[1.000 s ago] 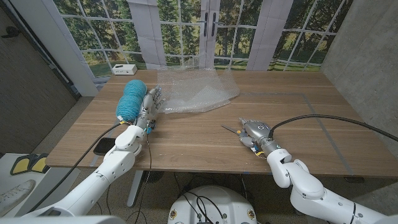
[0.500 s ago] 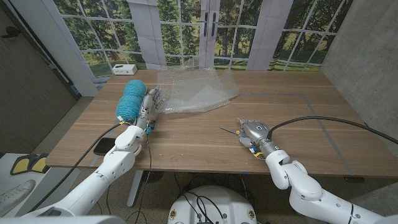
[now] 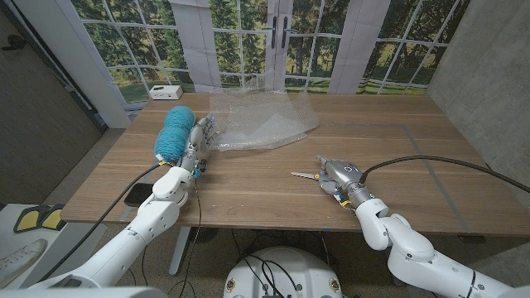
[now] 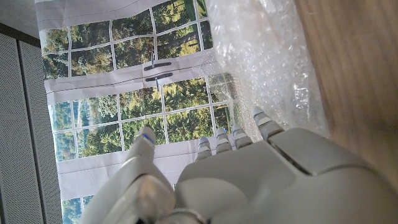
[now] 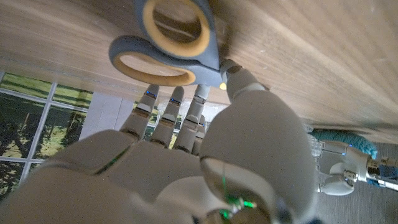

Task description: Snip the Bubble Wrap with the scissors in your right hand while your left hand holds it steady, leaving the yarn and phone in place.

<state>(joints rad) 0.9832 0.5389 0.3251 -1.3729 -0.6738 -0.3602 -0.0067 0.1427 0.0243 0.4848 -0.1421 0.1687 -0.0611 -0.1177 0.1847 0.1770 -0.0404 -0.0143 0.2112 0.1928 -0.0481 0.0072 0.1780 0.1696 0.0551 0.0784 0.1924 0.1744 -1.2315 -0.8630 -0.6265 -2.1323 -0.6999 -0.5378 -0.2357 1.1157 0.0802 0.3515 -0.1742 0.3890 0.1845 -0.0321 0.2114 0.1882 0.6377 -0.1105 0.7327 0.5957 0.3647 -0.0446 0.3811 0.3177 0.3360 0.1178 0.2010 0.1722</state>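
You're at scissors pickup: right hand (image 3: 338, 175) holds scissors (image 3: 305, 175). Left hand (image 3: 197, 141) spread beside Bubble Wrap (image 3: 261, 122). Next: steady the wrap.

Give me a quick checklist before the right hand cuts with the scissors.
1. Scissors held just over the table, handles toward the right hand: ok.
2. Right hand gripping the scissors: ok, handles between thumb and fingers.
3. Left hand pressing the bubble wrap: cannot tell, it stands at the wrap's edge.
4. Yarn beside the left hand, undisturbed: ok.
5. Phone at the table's near edge: ok.
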